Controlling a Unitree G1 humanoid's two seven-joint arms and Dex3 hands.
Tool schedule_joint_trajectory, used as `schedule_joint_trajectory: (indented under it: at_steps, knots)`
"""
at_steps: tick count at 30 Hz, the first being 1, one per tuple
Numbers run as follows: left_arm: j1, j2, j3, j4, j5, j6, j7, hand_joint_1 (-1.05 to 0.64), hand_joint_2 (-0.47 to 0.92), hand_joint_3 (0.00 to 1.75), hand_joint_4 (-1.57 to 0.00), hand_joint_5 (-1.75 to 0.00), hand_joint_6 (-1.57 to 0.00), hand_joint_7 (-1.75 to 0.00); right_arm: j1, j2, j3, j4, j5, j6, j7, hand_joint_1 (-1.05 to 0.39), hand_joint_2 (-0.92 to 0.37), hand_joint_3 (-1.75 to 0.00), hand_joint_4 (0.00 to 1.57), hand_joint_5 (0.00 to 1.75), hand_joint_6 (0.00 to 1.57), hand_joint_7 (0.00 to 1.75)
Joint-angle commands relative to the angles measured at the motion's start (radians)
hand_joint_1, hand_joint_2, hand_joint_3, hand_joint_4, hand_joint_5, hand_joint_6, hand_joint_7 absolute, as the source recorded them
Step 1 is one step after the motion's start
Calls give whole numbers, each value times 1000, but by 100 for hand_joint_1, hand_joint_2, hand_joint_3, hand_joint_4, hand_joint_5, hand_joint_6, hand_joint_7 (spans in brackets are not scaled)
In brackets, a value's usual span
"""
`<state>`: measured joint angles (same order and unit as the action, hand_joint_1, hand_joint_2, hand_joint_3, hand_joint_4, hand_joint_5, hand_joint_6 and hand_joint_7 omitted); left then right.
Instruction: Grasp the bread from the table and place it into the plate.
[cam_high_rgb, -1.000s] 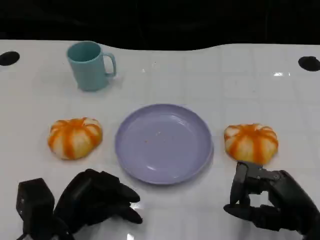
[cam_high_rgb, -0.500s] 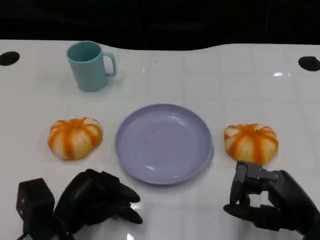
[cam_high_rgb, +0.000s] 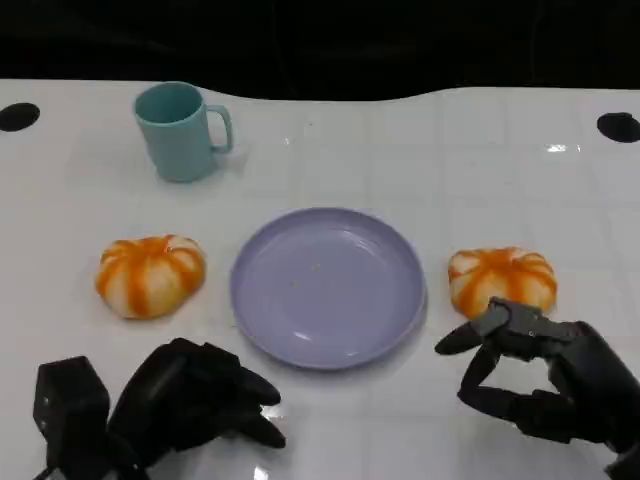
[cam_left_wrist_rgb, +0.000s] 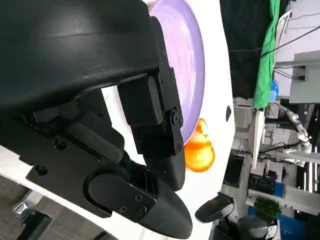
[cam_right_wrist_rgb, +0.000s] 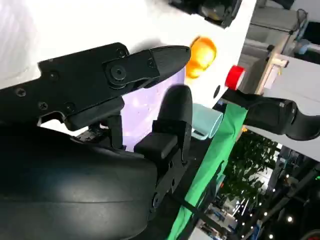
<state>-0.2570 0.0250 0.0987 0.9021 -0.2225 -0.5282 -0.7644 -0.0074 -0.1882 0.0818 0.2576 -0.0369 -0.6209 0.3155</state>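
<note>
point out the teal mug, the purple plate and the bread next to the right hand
teal mug (cam_high_rgb: 178, 135), head view, on its outer wall
purple plate (cam_high_rgb: 250, 300), head view, on its left rim
bread by the right hand (cam_high_rgb: 502, 278), head view, on its top

A: Where is the right hand (cam_high_rgb: 545, 380)?
B: Just near of the bun (cam_high_rgb: 502, 283), fingers spread apart, holding nothing.
A: And the left hand (cam_high_rgb: 195, 400)?
B: Well to the bun's left, low, fingers loosely curled, holding nothing.
</note>
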Motion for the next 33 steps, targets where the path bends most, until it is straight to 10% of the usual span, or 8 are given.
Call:
schedule_joint_trajectory:
  at_steps: [1, 13, 33]
  knots:
    - [6, 8, -3, 2, 3, -10, -1, -105, 79, 0, -156, -20, -155, 0, -8, -45, -31, -49, -73, -10, -52, -39, -91, -1, 37, 80, 51, 24]
    - [6, 0, -3, 8, 2, -10, 2, -105, 78, 0, -157, -19, -155, 0, -52, -153, -58, -69, -323, -30, -198, -54, -92, -3, 28, 48, 40, 1]
    - [14, 11, -2, -10, 8, -7, 15, -105, 79, 0, -157, -21, -156, -1, -175, -223, 82, -111, -814, 298, -369, -67, -89, 0, 7, 35, 24, 0]
